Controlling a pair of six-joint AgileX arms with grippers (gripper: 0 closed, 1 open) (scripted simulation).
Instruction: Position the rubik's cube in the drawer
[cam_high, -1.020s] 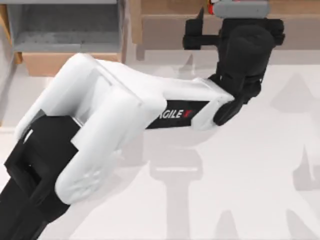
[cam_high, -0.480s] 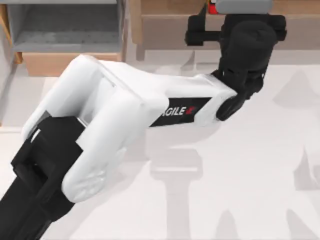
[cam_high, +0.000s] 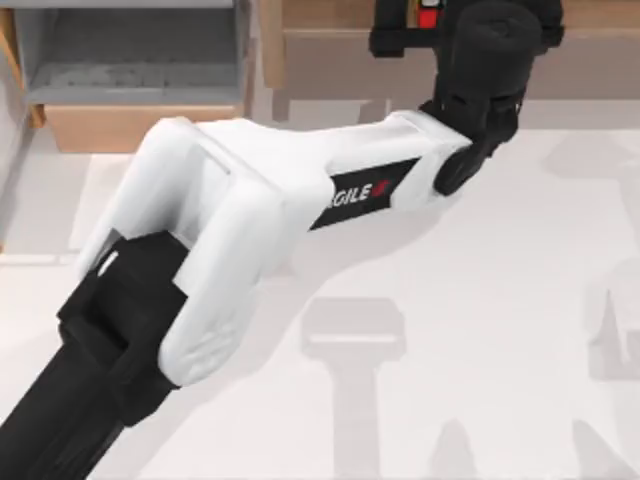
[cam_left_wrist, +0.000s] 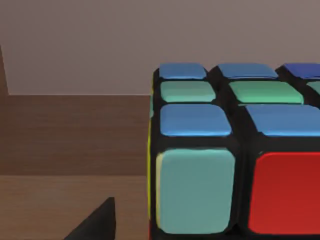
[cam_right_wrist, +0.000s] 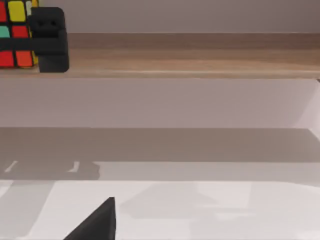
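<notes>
Top view puts the drawer (cam_high: 130, 70) just off the left end of the long wooden shelf (cam_high: 340, 45). It stands pulled out, its grey speckled floor bare and its tan front panel facing the table. From below that end of the shelf our left arm (cam_high: 250, 220) reaches up and across to the shelf's front edge, carrying the left gripper (cam_high: 420, 25) in over the board. The rubik's cube (cam_high: 428, 18) sits on the shelf, nearer its left end than its right, with a sliver of red showing beside the black gripper body. In the left wrist view the cube fills the space ahead. The one dark fingertip (cam_left_wrist: 97, 225) we can see stands clear of the cube's side, so we judge the jaws are apart and straddling the cube, not clamped on it. The right wrist view looks at the shelf from farther off, and the right gripper (cam_right_wrist: 97, 225) hangs over the table in front of the shelf; we cannot tell whether it is apart or together. We judge the step in hand to be the grasp. The next move calls for closing squarely on two opposite faces, lifting clear of the shelf, then carrying the cube past the shelf's left end to the drawer.
</notes>
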